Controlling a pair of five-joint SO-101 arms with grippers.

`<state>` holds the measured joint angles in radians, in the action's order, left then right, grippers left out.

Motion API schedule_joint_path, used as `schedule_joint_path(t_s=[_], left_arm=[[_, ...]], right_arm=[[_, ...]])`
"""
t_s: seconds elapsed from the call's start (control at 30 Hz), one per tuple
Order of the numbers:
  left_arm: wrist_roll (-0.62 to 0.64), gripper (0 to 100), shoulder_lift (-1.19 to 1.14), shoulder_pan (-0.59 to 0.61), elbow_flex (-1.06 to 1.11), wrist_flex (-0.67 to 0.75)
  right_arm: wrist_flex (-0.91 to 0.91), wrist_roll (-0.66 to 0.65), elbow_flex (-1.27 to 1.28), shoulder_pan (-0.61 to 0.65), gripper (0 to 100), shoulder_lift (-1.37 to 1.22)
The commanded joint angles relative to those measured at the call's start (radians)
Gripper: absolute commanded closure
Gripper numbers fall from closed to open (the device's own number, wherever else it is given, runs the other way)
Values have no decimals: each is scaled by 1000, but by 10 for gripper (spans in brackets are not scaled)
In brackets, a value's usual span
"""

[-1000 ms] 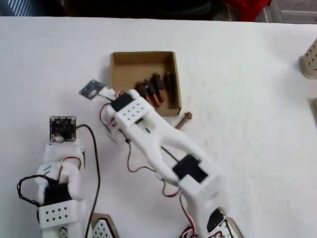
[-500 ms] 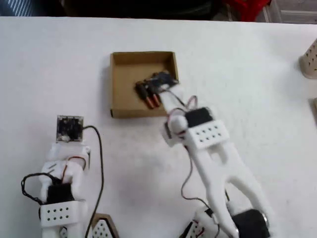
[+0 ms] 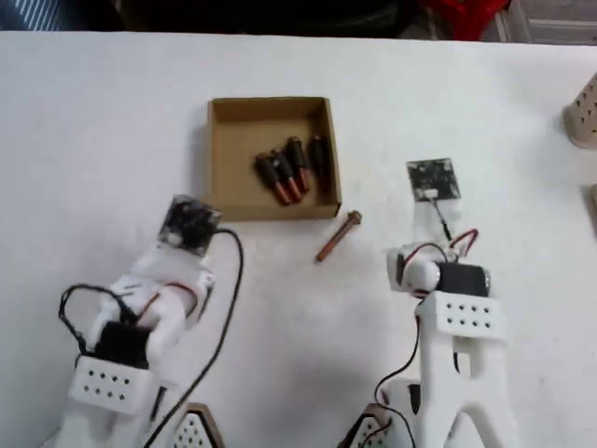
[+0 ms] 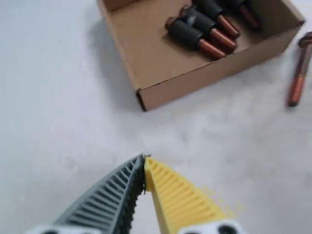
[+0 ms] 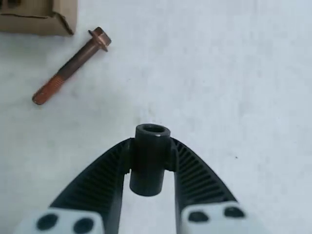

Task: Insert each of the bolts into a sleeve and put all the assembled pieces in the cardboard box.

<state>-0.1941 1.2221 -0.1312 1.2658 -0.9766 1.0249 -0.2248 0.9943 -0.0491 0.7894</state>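
Pulled back from the box (image 3: 233, 149), the right gripper (image 5: 149, 146) is clamped on a sleeve (image 5: 150, 161), bore exposed for the bolt (image 3: 338, 235) lying beside the box; the left gripper (image 4: 144, 163) is closed, empty.

Bright, even light from above washed the white desk (image 3: 485, 103) almost featureless in the high view, while the room beyond its far edge lay dark. Shadows fell faint and soft: a grey band along one outer wall of the cardboard box (image 4: 161, 53), a thin smear beside the loose bolt (image 5: 70, 66). The sleeve (image 5: 148, 156) stayed near-black, with a dull sheen on its rim.
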Motion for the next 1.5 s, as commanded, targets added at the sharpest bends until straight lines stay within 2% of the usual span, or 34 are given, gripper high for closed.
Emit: schedule_joint_path(t_s=[0.0,0.27,0.43,0.5,0.73,1.0,1.2,1.47], left_arm=[[2,976,-205,-137,-218,-48],[2,976,-602,-410,-476,-43],[2,976,-822,-492,-609,-25],[2,965,-918,-492,-651,0],[-5,797,-1171,-490,-804,14],[-6,793,-1380,-483,-991,100],[-8,793,-1592,-440,-1220,95],[-8,793,-1837,-406,-1524,-23]], right_arm=[[-18,6,-5,-127,981,30],[-93,-2,78,-300,981,28],[-94,-5,92,-357,981,28],[-94,-49,97,-361,981,28],[-96,-86,110,-361,981,28],[-96,-86,114,-357,981,28],[-134,-86,132,-355,981,28],[-133,-86,133,-338,981,28]])
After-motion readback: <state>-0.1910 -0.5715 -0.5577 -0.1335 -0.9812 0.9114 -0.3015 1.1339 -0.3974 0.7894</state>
